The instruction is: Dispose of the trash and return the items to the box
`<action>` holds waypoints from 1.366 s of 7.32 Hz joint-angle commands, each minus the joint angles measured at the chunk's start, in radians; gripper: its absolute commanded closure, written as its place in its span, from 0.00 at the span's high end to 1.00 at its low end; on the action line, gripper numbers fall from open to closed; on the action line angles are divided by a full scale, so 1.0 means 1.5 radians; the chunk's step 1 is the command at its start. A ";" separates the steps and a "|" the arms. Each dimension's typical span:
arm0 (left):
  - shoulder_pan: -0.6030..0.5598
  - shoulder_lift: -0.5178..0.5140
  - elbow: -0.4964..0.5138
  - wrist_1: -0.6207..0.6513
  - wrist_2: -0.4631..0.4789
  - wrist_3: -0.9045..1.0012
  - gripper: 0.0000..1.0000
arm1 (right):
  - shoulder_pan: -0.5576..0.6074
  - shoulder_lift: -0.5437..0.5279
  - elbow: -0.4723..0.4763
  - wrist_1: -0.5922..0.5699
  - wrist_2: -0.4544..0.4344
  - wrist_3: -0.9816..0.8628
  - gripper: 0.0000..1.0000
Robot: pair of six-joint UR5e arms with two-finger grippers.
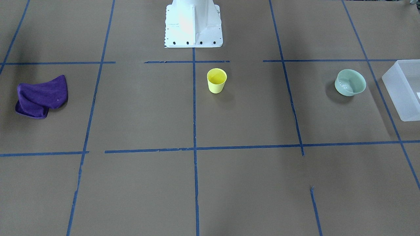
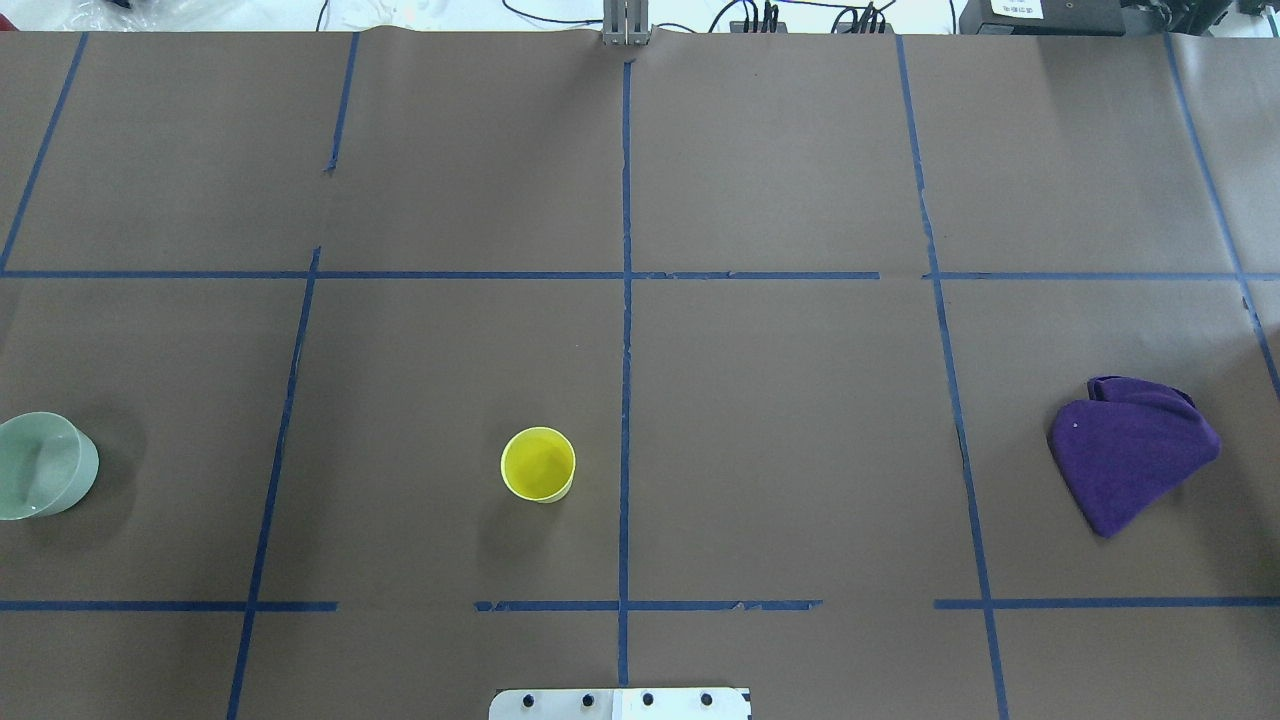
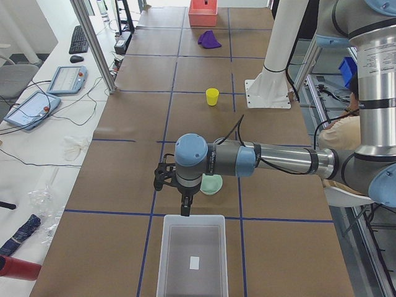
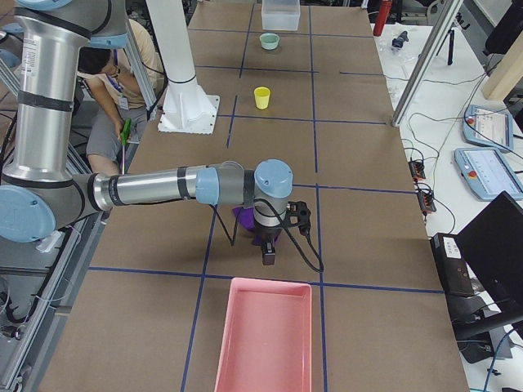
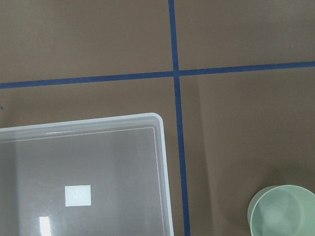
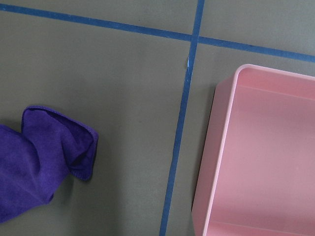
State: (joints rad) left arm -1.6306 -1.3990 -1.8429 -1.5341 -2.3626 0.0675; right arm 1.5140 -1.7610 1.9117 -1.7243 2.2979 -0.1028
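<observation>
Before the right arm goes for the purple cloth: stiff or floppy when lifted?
Likely floppy: the purple cloth lies in soft, rumpled folds, so a pinch would probably lift one layer while the rest drapes. It looks fuzzy, so slipping seems unlikely. A push would more likely bunch it than slide it whole.

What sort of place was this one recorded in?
Probably a robotics lab workcell: a paper-covered table gridded with blue tape, the robot's left arm reaching over it, and teach pendants lying alongside.
</observation>
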 commanded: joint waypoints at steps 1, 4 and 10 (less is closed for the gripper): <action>0.005 -0.001 0.001 -0.005 0.002 0.002 1.00 | -0.001 0.000 0.000 0.000 0.000 0.000 1.00; 0.009 -0.002 -0.004 -0.013 0.001 0.001 1.00 | -0.006 0.002 0.002 0.000 0.000 -0.001 1.00; 0.107 -0.059 0.017 -0.356 -0.005 -0.009 1.00 | -0.091 0.158 0.003 0.002 -0.022 0.044 1.00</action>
State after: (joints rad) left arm -1.4874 -1.4609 -1.8300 -1.9633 -2.3722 0.0592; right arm 1.3774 -1.5721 1.9150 -1.7214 2.2739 -0.0800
